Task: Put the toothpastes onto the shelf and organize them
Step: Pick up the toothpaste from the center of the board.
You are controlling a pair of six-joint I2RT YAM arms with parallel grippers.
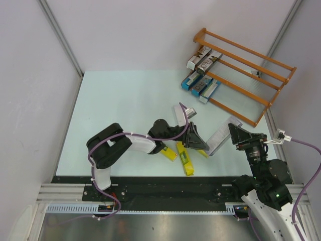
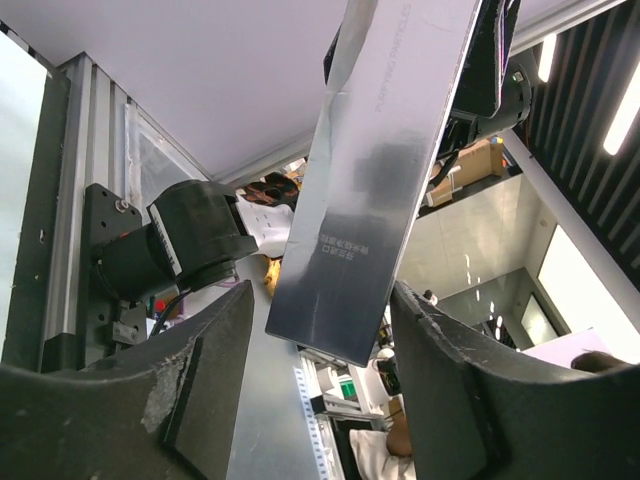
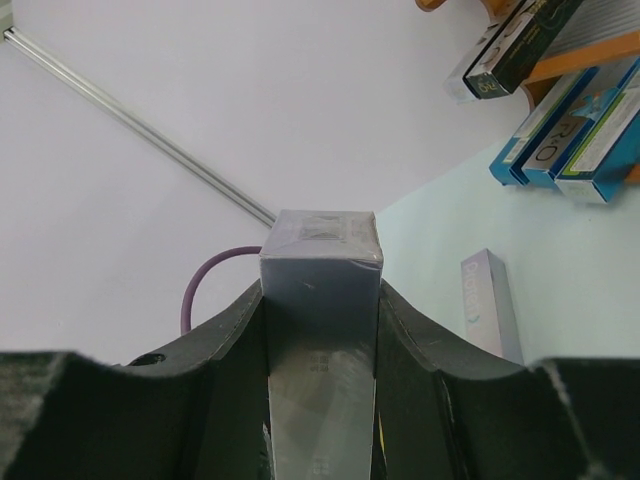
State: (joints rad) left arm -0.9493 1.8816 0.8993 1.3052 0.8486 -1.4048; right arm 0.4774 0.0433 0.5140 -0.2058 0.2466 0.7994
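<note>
My right gripper (image 1: 234, 134) (image 3: 322, 330) is shut on one end of a silver-grey toothpaste carton (image 1: 219, 137) (image 3: 322, 290) and holds it above the table. The carton's other end (image 2: 370, 200) sits between the fingers of my left gripper (image 1: 200, 142) (image 2: 320, 380), which is open with a gap on each side. Three yellow cartons (image 1: 185, 158) lie on the table under the left gripper. Another silver carton (image 1: 182, 114) (image 3: 490, 300) lies flat further back. The orange-brown shelf (image 1: 251, 55) at the far right holds silver cartons (image 1: 203, 58) on its upper tier and blue ones (image 1: 199, 83) on the lower.
White walls close in the table on the left, back and right. The black base rail (image 1: 165, 188) runs along the near edge. The shelf cartons also show in the right wrist view (image 3: 560, 130).
</note>
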